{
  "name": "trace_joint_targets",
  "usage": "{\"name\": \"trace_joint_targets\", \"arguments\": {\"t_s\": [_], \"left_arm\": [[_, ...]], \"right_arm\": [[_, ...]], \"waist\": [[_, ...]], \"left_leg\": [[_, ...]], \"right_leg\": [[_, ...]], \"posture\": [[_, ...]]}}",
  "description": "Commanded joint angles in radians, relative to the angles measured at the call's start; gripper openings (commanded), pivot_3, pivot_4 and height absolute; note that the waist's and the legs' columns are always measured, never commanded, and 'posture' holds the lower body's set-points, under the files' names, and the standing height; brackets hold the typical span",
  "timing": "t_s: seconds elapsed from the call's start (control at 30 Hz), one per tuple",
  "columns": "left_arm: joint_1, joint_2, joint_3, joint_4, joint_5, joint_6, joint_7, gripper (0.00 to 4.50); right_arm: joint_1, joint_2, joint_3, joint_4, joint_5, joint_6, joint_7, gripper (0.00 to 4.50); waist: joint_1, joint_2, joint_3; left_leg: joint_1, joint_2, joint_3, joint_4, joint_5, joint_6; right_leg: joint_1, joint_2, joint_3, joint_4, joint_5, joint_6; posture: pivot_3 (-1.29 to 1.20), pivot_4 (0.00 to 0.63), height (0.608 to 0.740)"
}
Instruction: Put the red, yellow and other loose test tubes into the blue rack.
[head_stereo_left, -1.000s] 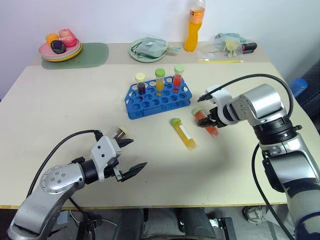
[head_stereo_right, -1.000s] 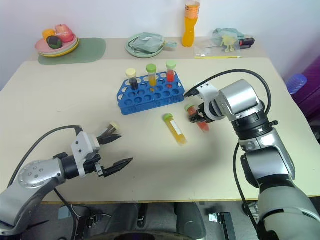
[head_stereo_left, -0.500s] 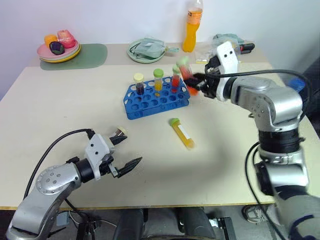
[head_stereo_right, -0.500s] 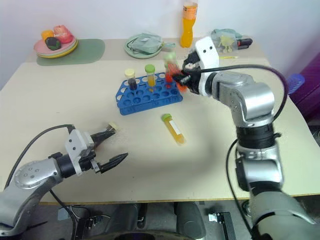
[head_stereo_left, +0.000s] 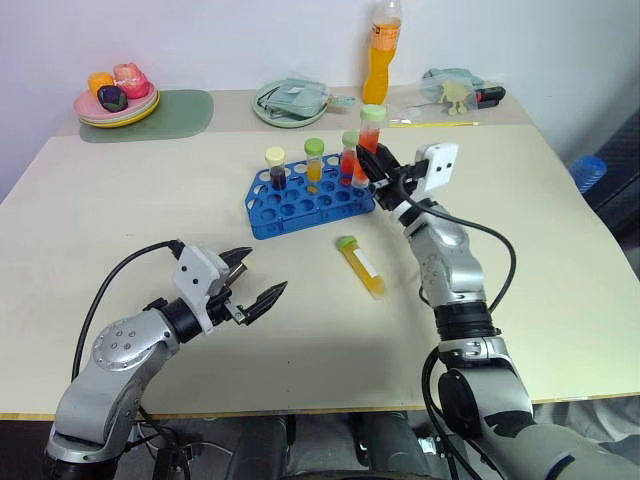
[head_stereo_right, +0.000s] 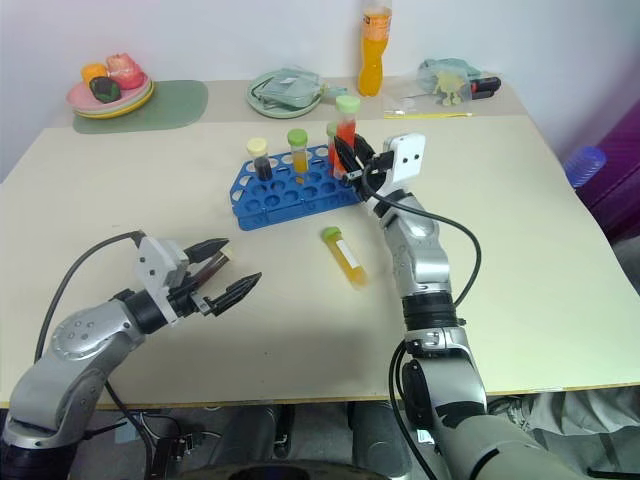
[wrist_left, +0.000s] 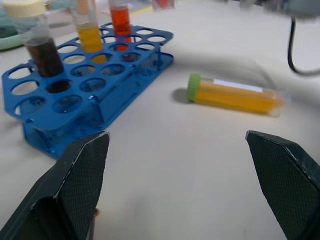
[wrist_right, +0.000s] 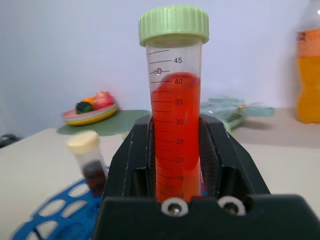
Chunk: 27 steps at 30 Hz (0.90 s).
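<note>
The blue rack (head_stereo_left: 300, 205) stands mid-table with three capped tubes in its back row: a dark one (head_stereo_left: 276, 168), a yellow one (head_stereo_left: 315, 162) and a red one (head_stereo_left: 347, 158). My right gripper (head_stereo_left: 375, 165) is shut on a red test tube (wrist_right: 175, 120) with a green cap. It holds the tube upright over the rack's right end. A yellow test tube (head_stereo_left: 363, 266) with a green cap lies on the table in front of the rack. My left gripper (head_stereo_left: 248, 290) hovers open near the table's front left, with the rack (wrist_left: 90, 75) and the yellow tube (wrist_left: 235, 95) ahead of it.
Along the far edge are an orange bottle (head_stereo_left: 384, 60), a plate of toy fruit (head_stereo_left: 118, 100) on a green mat (head_stereo_left: 185, 108), a green dish (head_stereo_left: 295, 100) and a clear bag of small items (head_stereo_left: 455, 88). A blue object (head_stereo_left: 595, 170) sits beyond the table's right edge.
My right gripper has lifted the red tube off the table, turned it upright and carried it left to the rack's right end. The left gripper has crept slightly forward, still open.
</note>
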Motion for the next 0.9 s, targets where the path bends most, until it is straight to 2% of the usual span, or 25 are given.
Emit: {"name": "trace_joint_targets", "arguments": {"t_s": [0.03,0.37,0.9], "left_arm": [[-0.015,-0.006,0.03,-0.066,-0.037,0.022,0.032,4.5],[-0.068,0.003,0.051,-0.146,-0.098,0.116,0.11,4.5],[-0.072,0.018,0.045,-0.138,-0.104,0.111,0.108,4.5]], "right_arm": [[-0.056,0.016,-0.002,0.074,-0.015,-0.092,-0.002,0.89],[-0.132,0.023,-0.02,0.32,-0.045,-0.255,-0.015,0.89],[-0.149,0.011,-0.034,0.435,-0.071,-0.366,-0.052,0.89]], "waist": [[0.0,0.0,0.0],[0.001,0.0,0.0],[0.0,0.0,0.0]], "left_leg": [[0.0,0.0,0.0,0.0,0.0,0.0],[0.0,0.0,0.0,0.0,0.001,-0.001],[0.001,0.0,0.0,0.0,0.001,-0.002]], "right_leg": [[0.0,0.0,0.0,0.0,0.0,0.0],[0.0,0.0,0.0,0.001,0.0,0.0],[0.0,0.0,0.001,0.001,0.0,0.0]], "posture": [[0.0,0.15,0.729],[0.0,0.15,0.729],[0.0,0.15,0.729]]}}
